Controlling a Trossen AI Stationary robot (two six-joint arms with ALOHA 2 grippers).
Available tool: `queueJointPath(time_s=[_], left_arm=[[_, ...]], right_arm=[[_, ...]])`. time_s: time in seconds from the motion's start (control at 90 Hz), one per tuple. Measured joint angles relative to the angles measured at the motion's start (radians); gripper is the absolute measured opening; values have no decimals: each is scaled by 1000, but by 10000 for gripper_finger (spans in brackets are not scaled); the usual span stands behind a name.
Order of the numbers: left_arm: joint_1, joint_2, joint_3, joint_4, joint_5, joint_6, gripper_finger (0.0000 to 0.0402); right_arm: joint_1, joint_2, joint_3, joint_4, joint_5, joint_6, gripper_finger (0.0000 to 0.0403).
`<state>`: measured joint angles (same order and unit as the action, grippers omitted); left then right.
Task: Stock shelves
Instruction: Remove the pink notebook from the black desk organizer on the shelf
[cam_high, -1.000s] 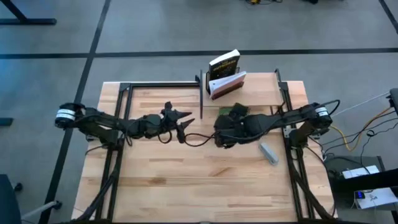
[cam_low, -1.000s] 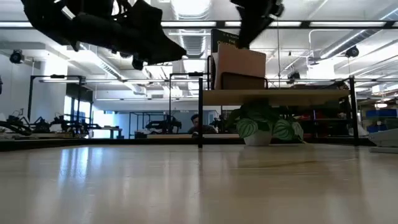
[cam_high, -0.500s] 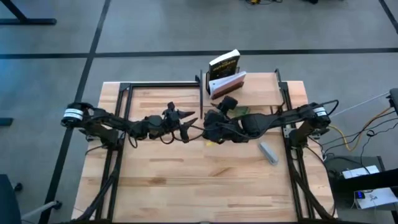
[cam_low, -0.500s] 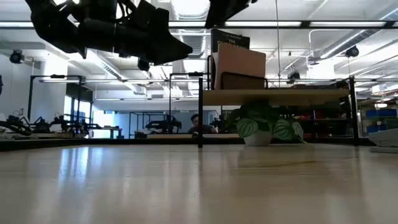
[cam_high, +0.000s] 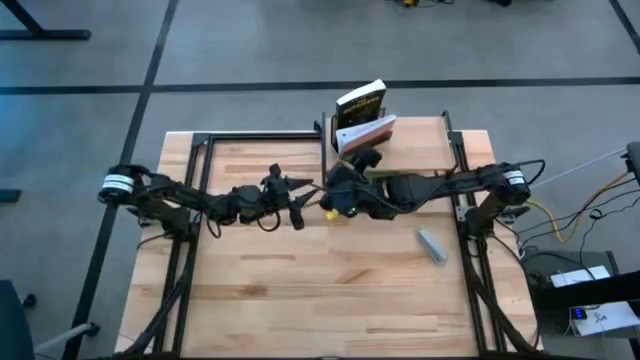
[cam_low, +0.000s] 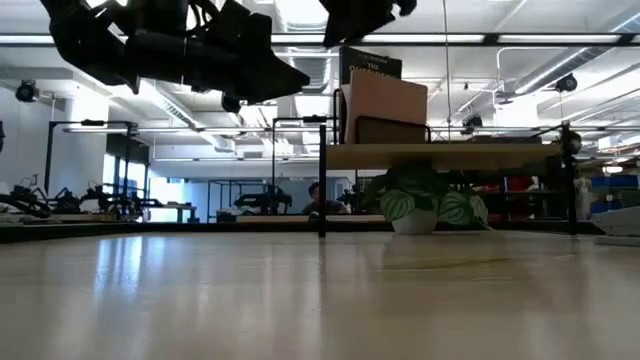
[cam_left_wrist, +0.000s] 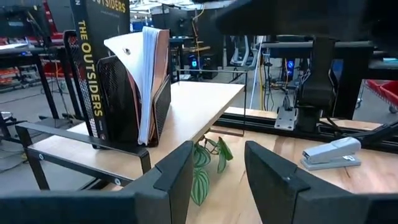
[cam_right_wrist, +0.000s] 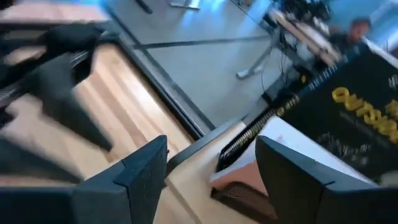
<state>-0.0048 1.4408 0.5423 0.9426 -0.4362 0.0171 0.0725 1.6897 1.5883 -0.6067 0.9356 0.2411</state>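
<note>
1. Two items already sit on the riser shelf (cam_high: 415, 140) at the far right of the table: a book titled "The Outsiders" (cam_left_wrist: 99, 74) and a paler volume (cam_left_wrist: 149, 81), both upright in a black wire rack (cam_left_wrist: 127, 102) at the shelf's left end
2. Left gripper (cam_high: 305, 195) hovers above mid-table, fingers spread and empty, aimed at the shelf's near-left corner
3. Right gripper (cam_high: 335, 195) hangs just beside it near that same corner, fingers likewise parted with nothing between them
4. Unstocked goods remain: a grey stapler (cam_high: 432, 246) lies on the tabletop near the right edge, and a small potted plant (cam_low: 420, 205) stands under the shelf
5. Judged step: between placements, both arms free
6. Next move likely calls for the right arm to reach to the book rack at the shelf's left end
</note>
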Motion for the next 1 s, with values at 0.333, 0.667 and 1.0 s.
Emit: queueJointPath(time_s=[0.333,0.667,1.0], left_arm=[[0,0,0,62,-1,56,128],[21,0,0,62,-2,53,128],[44,0,0,61,-2,49,128]], right_arm=[[-86,-1,0,11,136,-55,301],[-128,-4,-1,43,139,205,292],[-154,-6,-1,58,182,-11,249]])
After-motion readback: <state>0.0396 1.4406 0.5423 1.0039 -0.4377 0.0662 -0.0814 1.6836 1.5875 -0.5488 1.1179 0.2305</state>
